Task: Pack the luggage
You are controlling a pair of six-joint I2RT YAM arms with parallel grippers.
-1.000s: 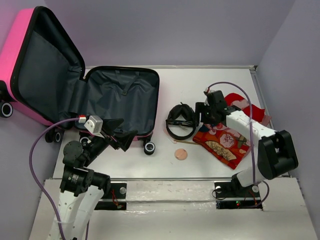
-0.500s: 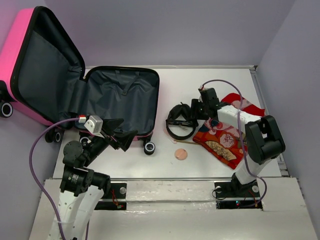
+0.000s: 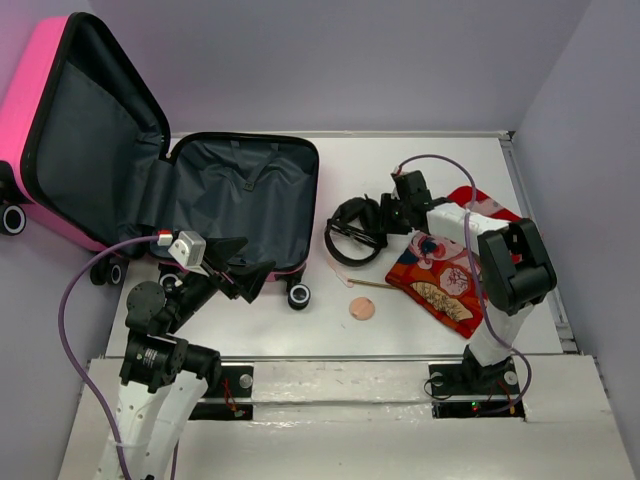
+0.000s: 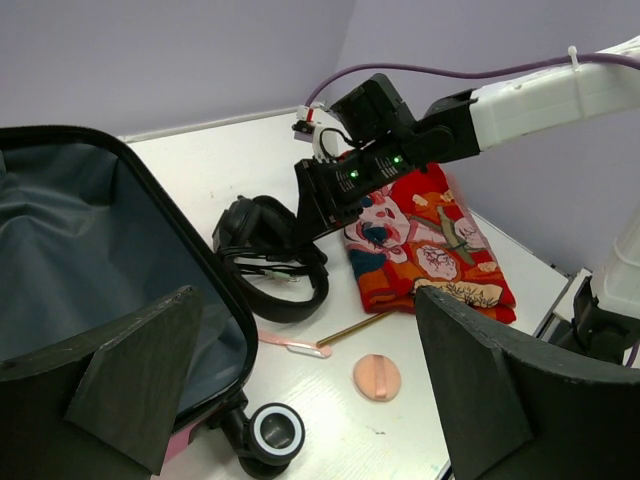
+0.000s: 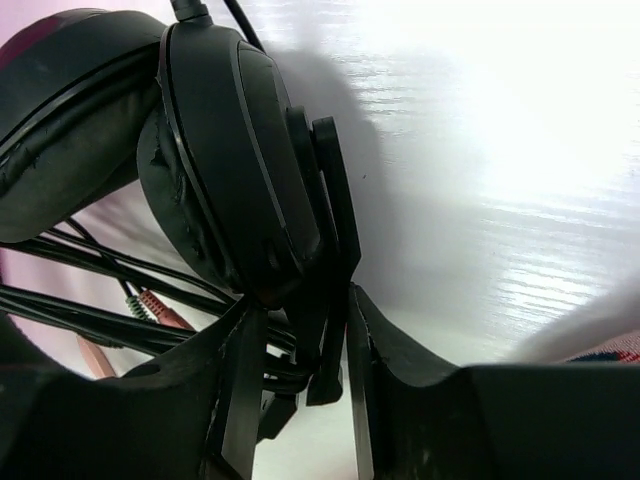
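Observation:
The hot-pink luggage (image 3: 40, 95) lies open at the back left, lid propped up, its dark grey lined base (image 3: 240, 200) flat on the table; it also shows in the left wrist view (image 4: 80, 250). Black headphones (image 3: 350, 232) lie just right of the base. My right gripper (image 3: 386, 214) is shut on the headphones' yoke (image 5: 230, 160), with the fingers (image 5: 245, 380) on either side of it. My left gripper (image 3: 246, 266) is open and empty, high over the luggage's front right corner by a wheel (image 4: 277, 432).
A red patterned cloth (image 3: 445, 272) lies right of the headphones, partly under the right arm. A round peach pad (image 3: 361, 309) and a thin gold stick (image 3: 368, 284) lie in front of them. A purple wall stands behind and at the sides.
My right gripper has moved left and toward the back, and the headphones have shifted left with it, toward the luggage. The left arm has not moved.

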